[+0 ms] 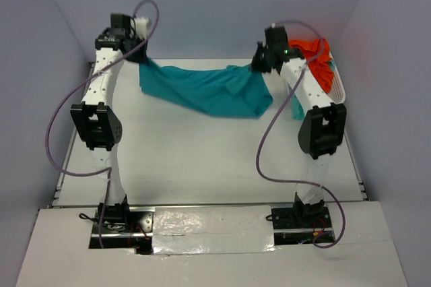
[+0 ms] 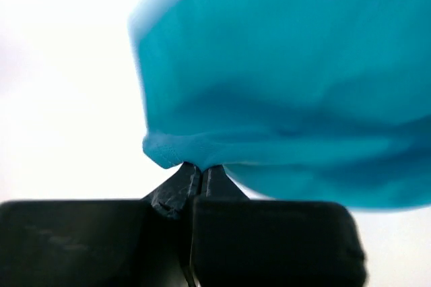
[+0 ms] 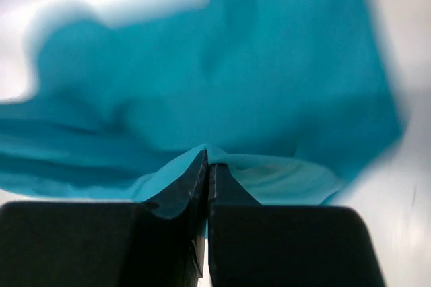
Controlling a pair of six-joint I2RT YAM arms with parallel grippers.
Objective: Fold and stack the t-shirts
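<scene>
Between left hand and right hand, teal t-shirt sags stretched; both pinching its edge.

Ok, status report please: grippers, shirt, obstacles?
Left gripper, right gripper: both shut on teal shirt, stretched between them. Orange shirt in white basket, far right.

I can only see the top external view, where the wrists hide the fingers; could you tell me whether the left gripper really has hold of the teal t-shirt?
Observer: Yes. In the left wrist view the left gripper is shut on a rolled edge of the teal t-shirt.
Operator: Thank you. And the other arm?
Observer: The right gripper is shut too, pinching a small peak of the same cloth.
Operator: Does either grip look deep?
Observer: No. In both wrist views the cloth sits only at the very tips.
</scene>
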